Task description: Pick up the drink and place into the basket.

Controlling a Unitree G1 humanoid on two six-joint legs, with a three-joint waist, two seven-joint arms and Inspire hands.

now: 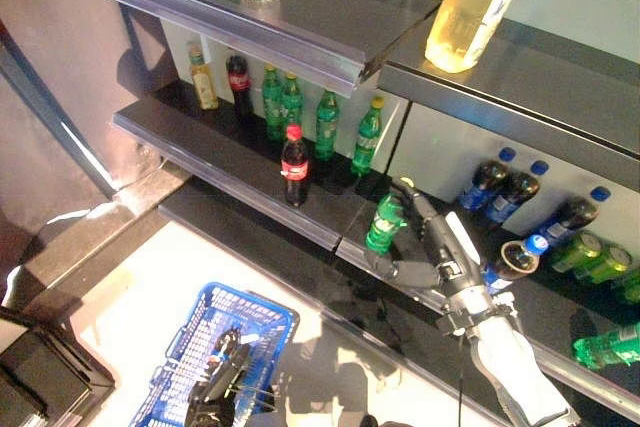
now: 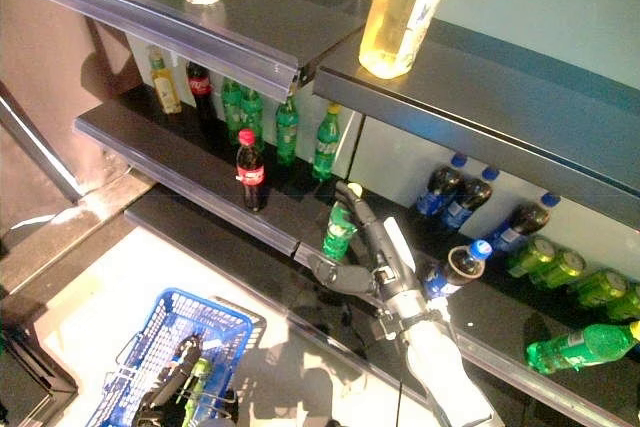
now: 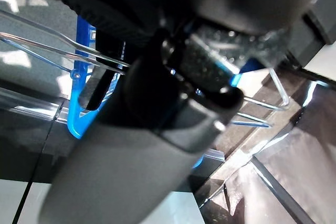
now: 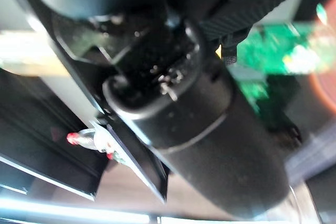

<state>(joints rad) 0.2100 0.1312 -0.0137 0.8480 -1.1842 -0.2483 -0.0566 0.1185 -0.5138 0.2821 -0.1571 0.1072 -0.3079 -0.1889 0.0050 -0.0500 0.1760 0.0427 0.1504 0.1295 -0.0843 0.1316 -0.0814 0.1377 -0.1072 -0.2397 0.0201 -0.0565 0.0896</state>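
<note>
Your right hand reaches onto the lower shelf with its fingers extended alongside the green drink bottle and its thumb spread out below, so the bottle stands between fingers and thumb; the hand looks spread around it, not clamped. The bottle stands upright near the shelf's front edge, just beside the red-capped cola bottle. Behind it you have a row of green bottles at the back wall, and dark blue-capped bottles to your right. Your left hand is low down, its fingers curled on the wire handle of the blue basket, which hangs over the pale floor.
</note>
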